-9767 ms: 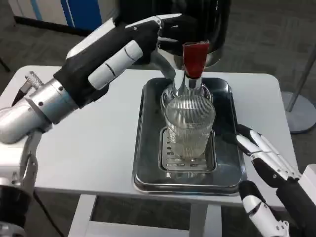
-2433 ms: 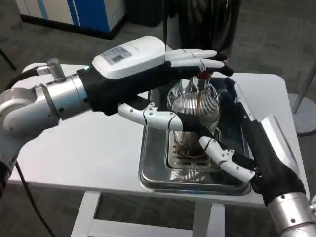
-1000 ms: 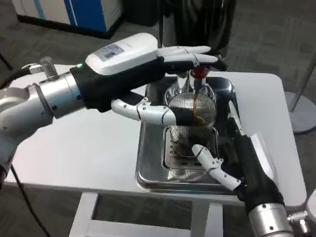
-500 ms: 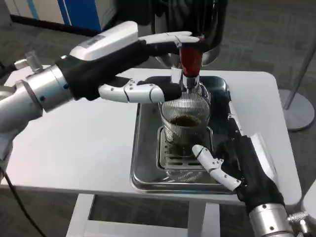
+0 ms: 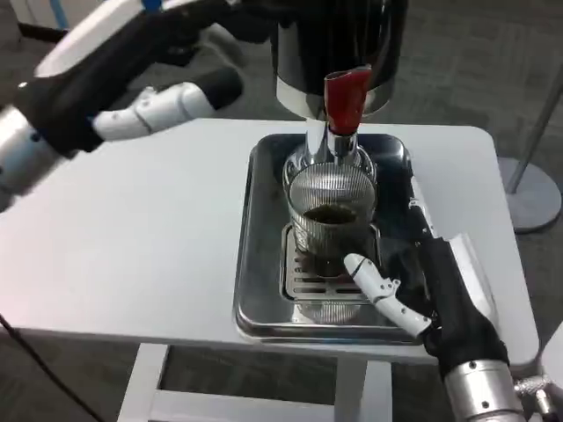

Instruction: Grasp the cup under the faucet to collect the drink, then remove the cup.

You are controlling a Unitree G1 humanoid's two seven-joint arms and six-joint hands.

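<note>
I see the cup, partly filled with dark drink, standing on the tray grate under the red faucet near the counter's far edge. My right robot hand lies beside it with fingers spread, gripping nothing. My left robot hand is raised over the counter's far left corner, blurred, so I cannot tell its state.

A single head view looks steeply down from the robot's own height onto the white table, facing forward so the far edge and the grey carpet run along the top of the frame. It sits close: the metal tray and the dark dispenser fill the centre and upper centre. The left hand enters from the upper left and the right hand from the lower right.
</note>
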